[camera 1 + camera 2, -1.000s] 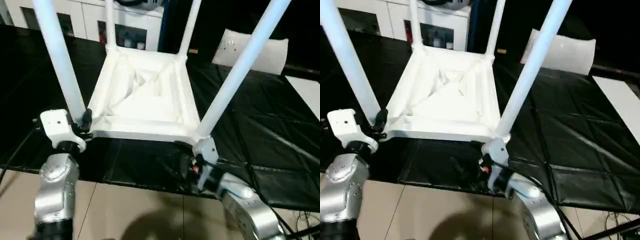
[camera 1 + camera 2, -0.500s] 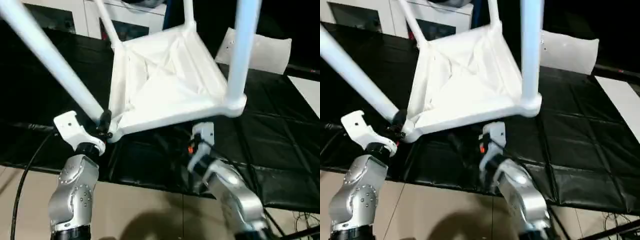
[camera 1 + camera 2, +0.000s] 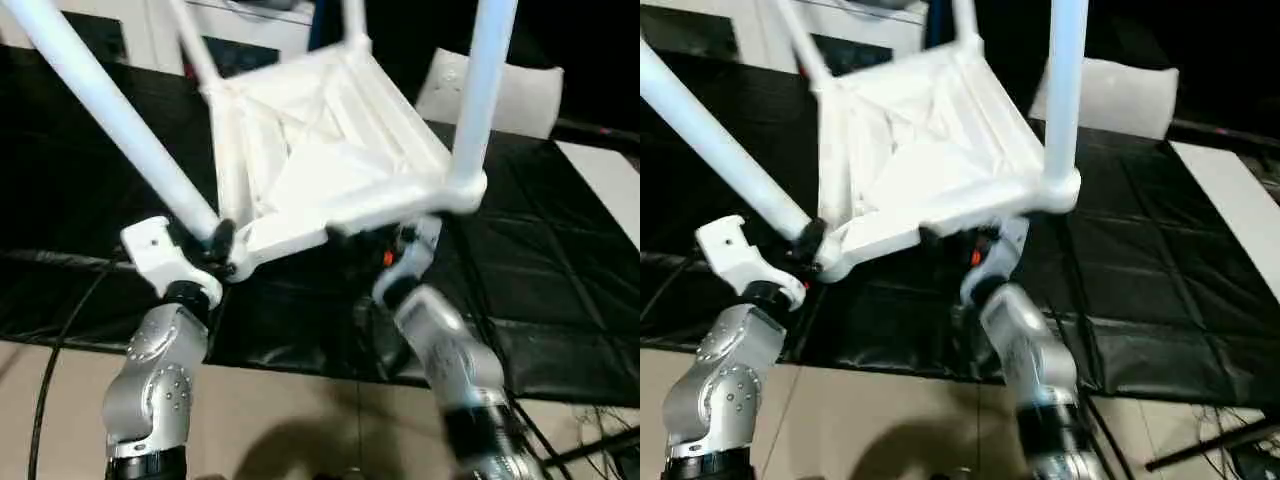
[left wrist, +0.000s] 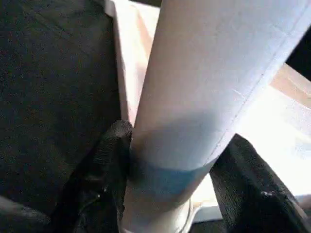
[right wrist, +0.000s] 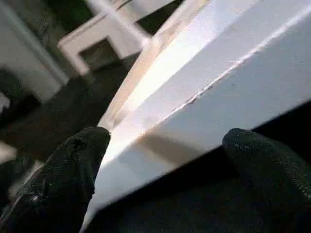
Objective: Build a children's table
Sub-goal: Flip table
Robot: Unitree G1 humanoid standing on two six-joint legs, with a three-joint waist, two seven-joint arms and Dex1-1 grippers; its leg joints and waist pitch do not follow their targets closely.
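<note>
Left gripper (image 3: 222,243): two black fingers (image 4: 104,165) on a white wrist block and a silver, ribbed forearm, at the near left. The fingers are clamped on the base of the near-left leg (image 3: 110,115), one on each side of it, just above the corner socket.

Near-left leg: a long, smooth, round white plastic tube, tapered, leaning away to the upper left.

Tabletop (image 3: 330,140): a white plastic rectangle, underside uppermost, moulded with raised ribs that cross in diagonals inside a deep rim. It is held tilted, the near-right corner raised, above the black mat (image 3: 540,250). Rounded sockets are seen at its corners. All four legs are seated in it and point upward.

Far legs (image 3: 195,45): two thinner-looking white tubes at the far corners, cut off by the upper edge.

Near-right leg (image 3: 480,90): a smooth white tube standing nearly upright in the near-right socket.

Right gripper (image 5: 165,160): two black, rounded, matt fingers spread wide, set beneath the near edge of the tabletop near the right corner. The white rim is seen between the fingers; no closing on it is seen.

Mat: black, slightly glossy, creased into squares, spread over the work surface.

Panel (image 3: 500,95): a white, thin, curved sheet at the far right on the mat.

Cabinet (image 3: 150,30): white, with dark compartments, at the far left.
</note>
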